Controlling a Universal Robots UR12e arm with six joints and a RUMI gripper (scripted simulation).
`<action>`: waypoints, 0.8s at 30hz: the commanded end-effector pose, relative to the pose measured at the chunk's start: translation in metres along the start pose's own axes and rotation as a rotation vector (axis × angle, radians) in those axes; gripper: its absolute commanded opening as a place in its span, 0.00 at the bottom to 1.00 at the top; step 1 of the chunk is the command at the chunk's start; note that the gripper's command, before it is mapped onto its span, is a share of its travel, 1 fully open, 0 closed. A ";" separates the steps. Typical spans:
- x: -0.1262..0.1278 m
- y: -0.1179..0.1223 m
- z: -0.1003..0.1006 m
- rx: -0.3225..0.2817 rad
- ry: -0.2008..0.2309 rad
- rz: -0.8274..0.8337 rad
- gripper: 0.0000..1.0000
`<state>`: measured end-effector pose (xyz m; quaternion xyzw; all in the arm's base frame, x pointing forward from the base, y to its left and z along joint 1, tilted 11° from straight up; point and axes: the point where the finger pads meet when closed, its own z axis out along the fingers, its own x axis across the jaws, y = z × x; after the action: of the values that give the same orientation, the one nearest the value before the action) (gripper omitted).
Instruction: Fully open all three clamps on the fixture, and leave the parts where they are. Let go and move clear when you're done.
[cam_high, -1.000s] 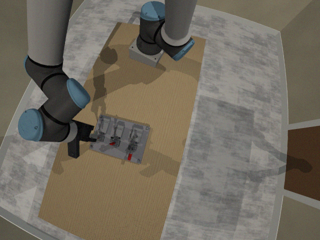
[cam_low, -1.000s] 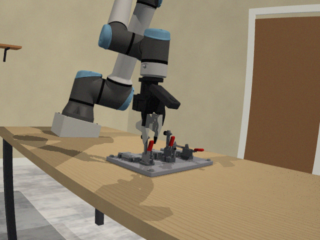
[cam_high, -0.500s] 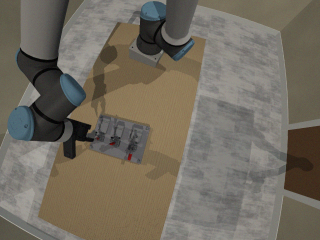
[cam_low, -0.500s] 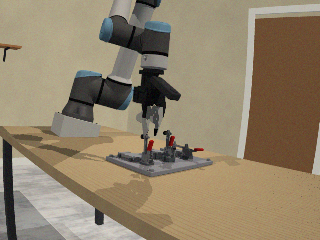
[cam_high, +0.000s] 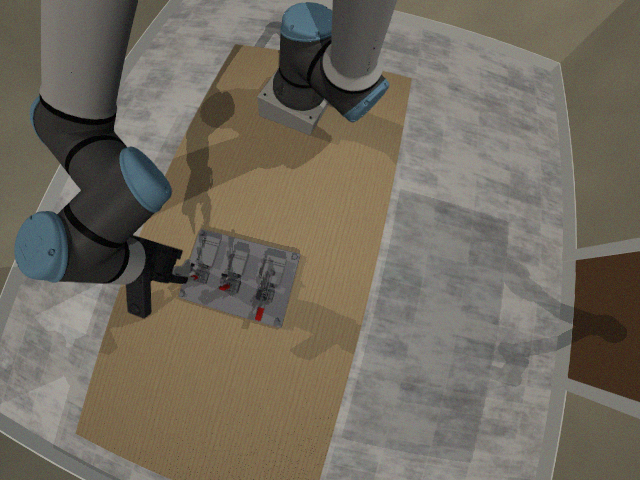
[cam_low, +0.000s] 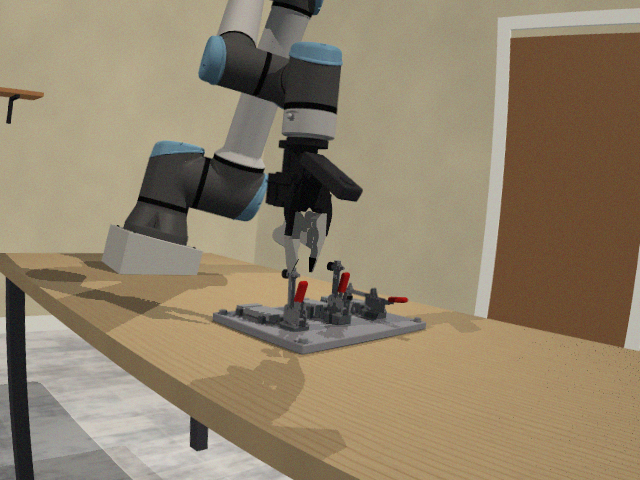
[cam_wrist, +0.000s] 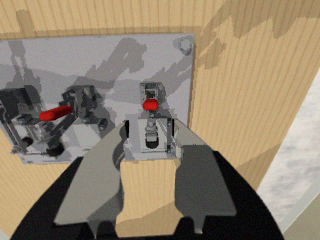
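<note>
The grey fixture plate (cam_high: 206, 298) (cam_low: 369, 330) (cam_wrist: 112, 50) carries three clamps with red handles. The near clamp's handle (cam_high: 194, 277) (cam_low: 300, 291) (cam_wrist: 150, 105) and its black-tipped arm stand up. The middle clamp's handle (cam_high: 224, 287) (cam_low: 343, 282) (cam_wrist: 56, 113) and arm also stand up. The far clamp's handle (cam_high: 259, 313) (cam_low: 398, 299) lies flat, pointing outward, with its arm down. Flat grey parts lie at the clamps' arm side. My gripper (cam_low: 302, 267) (cam_wrist: 150, 120) is partly open, with nothing held; its fingertips are above the near clamp, either side of its raised arm in the wrist view.
The fixture lies on the wooden table (cam_high: 206, 382) (cam_low: 465, 403). The middle clamp's raised arm stands beside my gripper. The arm's base block (cam_high: 286, 116) (cam_low: 149, 258) is at the back of the table.
</note>
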<state>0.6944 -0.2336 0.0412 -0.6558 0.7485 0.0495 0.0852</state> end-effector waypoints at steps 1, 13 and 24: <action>0.000 -0.001 -0.001 0.001 0.001 0.000 0.28; 0.000 -0.001 -0.001 0.001 0.001 0.000 0.28; 0.000 -0.001 -0.004 0.001 0.001 0.000 0.28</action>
<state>0.6944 -0.2336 0.0416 -0.6558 0.7485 0.0495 0.0852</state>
